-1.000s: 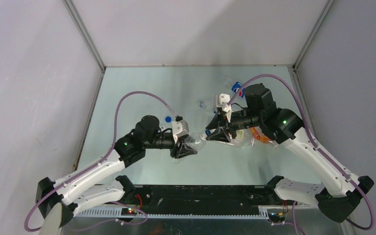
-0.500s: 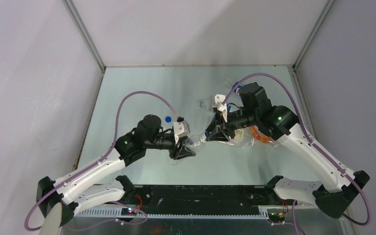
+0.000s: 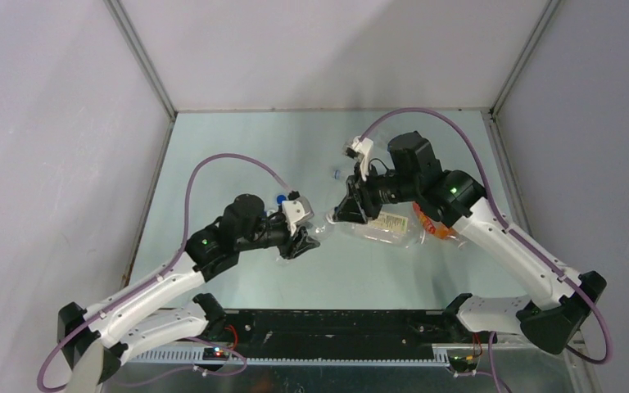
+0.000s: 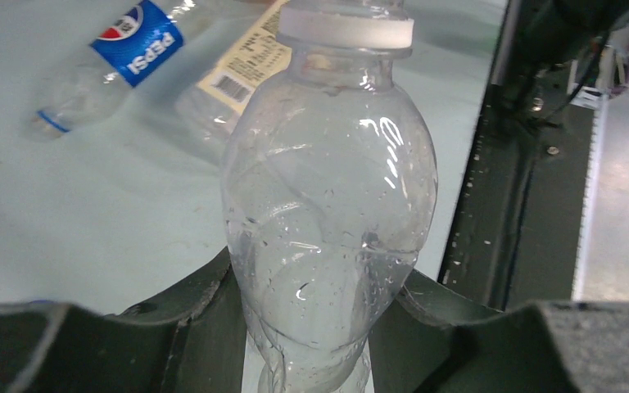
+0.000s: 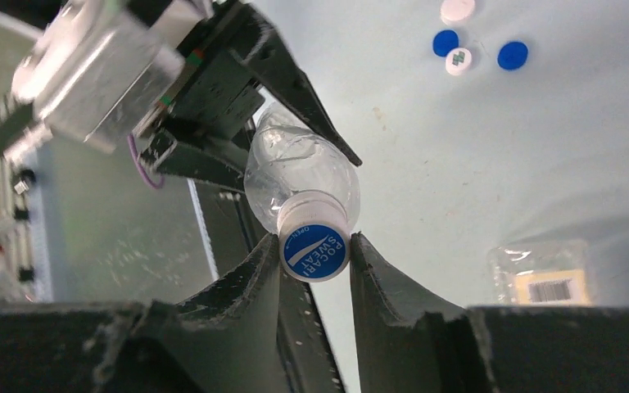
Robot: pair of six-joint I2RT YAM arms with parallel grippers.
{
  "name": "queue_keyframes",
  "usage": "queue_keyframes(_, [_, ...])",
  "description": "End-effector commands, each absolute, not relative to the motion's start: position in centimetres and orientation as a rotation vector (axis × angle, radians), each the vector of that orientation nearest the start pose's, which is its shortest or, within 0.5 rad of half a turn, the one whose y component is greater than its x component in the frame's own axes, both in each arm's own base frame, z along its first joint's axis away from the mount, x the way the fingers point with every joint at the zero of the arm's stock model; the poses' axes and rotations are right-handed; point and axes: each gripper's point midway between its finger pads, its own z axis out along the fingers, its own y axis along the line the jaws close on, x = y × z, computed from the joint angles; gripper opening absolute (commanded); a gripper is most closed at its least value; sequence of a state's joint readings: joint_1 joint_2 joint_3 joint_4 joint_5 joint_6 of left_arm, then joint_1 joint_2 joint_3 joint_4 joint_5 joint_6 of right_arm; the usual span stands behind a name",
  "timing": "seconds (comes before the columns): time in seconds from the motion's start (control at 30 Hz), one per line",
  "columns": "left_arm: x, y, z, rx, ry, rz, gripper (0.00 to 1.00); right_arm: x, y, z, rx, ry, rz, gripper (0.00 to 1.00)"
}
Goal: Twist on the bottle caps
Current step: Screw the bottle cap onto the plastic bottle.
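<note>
My left gripper [image 3: 299, 242] is shut on the body of a clear unlabelled bottle [image 4: 328, 205] and holds it lying sideways above the table, neck toward the right arm. A white cap with a blue "Pocari Sweat" top [image 5: 314, 252] sits on the bottle's neck. My right gripper [image 5: 316, 242] is shut on this cap, one finger [image 5: 254, 274] on each side. In the top view the right gripper [image 3: 346, 211] meets the bottle [image 3: 324, 231] at mid-table. Several loose blue and white caps [image 5: 459, 41] lie on the table beyond.
A Pepsi bottle [image 4: 127, 49] and a bottle with a beige barcode label [image 3: 389, 224] lie on the table; an orange-labelled one [image 3: 427, 221] lies under the right arm. One blue cap [image 3: 281, 198] lies by the left wrist. The black front rail [image 3: 336, 323] runs along the near edge.
The right wrist has rolled and its forearm has swung up and left while staying at the bottle's cap. The left gripper and bottle have shifted slightly left.
</note>
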State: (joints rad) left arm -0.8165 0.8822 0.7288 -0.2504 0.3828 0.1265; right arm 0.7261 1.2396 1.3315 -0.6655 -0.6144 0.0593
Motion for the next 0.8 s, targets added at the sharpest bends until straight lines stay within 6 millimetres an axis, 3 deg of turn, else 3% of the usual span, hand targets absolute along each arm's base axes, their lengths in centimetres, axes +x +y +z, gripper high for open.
queue_keyframes(0.0, [19.3,-27.0,28.1,1.011,1.407,-0.712,0.0,18.6,30.6,28.1,-0.726,2.232,1.12,0.13])
queue_keyframes(0.17, [19.9,-26.3,27.6,1.004,1.414,-0.628,0.0,19.3,30.7,27.4,-0.417,2.39,1.122,0.18])
queue_keyframes(0.3, [20.1,-25.9,26.5,1.028,1.445,-0.584,0.0,19.5,30.7,28.1,-0.344,2.399,1.117,0.28])
queue_keyframes(0.5, [19.8,-25.4,24.3,1.053,1.522,-0.579,0.0,20.0,30.1,31.1,-0.424,2.299,1.06,0.63])
queue_keyframes(0.63, [19.6,-25.1,23.1,1.058,1.572,-0.599,0.0,19.9,29.4,32.8,-0.549,2.193,1.033,0.74])
queue_keyframes(0.77, [18.2,-25.5,21.9,1.13,1.607,-0.704,0.0,18.6,28.4,34.8,-0.771,1.997,1.006,0.77])
